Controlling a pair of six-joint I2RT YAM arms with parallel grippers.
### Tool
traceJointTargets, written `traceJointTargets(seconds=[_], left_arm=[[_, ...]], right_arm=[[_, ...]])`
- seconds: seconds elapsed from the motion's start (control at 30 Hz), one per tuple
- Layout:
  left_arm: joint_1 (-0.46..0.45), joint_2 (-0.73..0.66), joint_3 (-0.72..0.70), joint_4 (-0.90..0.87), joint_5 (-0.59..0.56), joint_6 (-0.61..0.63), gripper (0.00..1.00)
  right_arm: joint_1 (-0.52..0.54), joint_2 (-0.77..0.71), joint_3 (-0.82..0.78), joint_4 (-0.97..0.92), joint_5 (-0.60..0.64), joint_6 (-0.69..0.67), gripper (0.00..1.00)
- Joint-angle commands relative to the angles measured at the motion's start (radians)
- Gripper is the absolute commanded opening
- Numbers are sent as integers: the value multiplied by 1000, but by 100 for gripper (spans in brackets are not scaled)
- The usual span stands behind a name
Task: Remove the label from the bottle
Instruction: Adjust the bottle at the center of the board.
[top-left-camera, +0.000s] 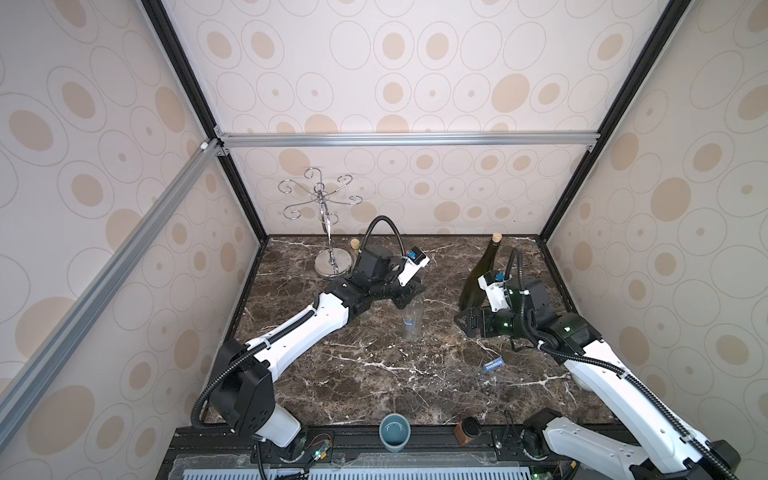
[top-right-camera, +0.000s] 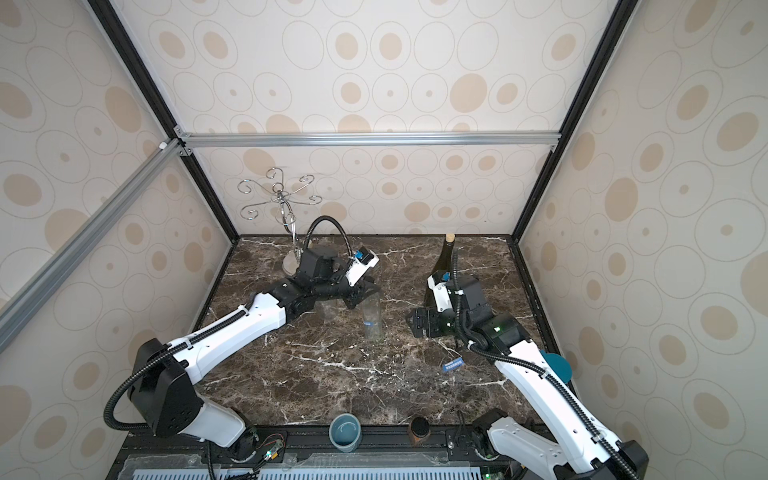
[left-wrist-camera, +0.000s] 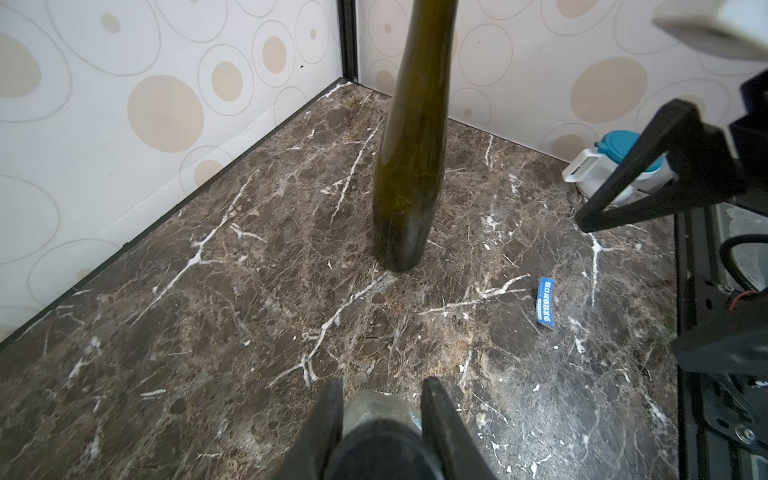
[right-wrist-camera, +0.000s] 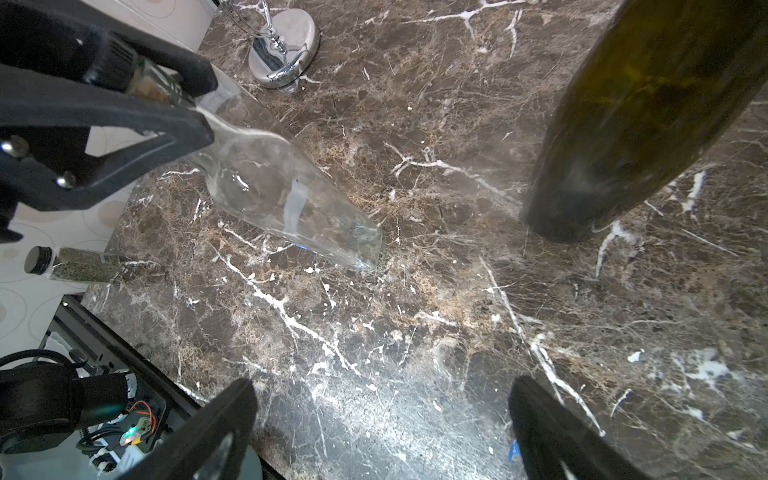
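Left gripper (right-wrist-camera: 199, 109) clamps the capped neck of the clear glass bottle (right-wrist-camera: 266, 183), standing mid-way across the dark marble table (top-left-camera: 374, 374). Best hold it firm while the empty right gripper (right-wrist-camera: 382, 390), jaws spread, pinches the edge of the small blue label (top-left-camera: 409, 321).

Cream wallpaper (top-left-camera: 415, 62) printed with beige ovals and thin grey rings covers the three enclosure walls. Black and silver aluminium rails (top-left-camera: 407, 139) frame the panels. The evenly lit floor is a dark brown marble-patterned tabletop (top-left-camera: 353, 386) veined in white.
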Motion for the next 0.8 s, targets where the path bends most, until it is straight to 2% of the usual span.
traceJointTargets(seconds=[0.0, 0.13, 0.33, 0.6, 0.77], left_arm=[[9, -74, 74, 21, -52, -54, 15], [6, -101, 87, 23, -111, -118, 12], [-15, -128, 100, 25, -280, -245, 9], [-130, -127, 115, -21, -557, -366, 9], [-193, -128, 85, -21, -690, -479, 7]], right_arm=[[4, 1, 9, 5, 2, -9, 98], [4, 5, 17, 7, -5, -9, 98], [4, 26, 31, 16, -24, 2, 97], [9, 56, 14, 66, -70, 32, 95], [12, 62, 9, 75, -72, 32, 95]])
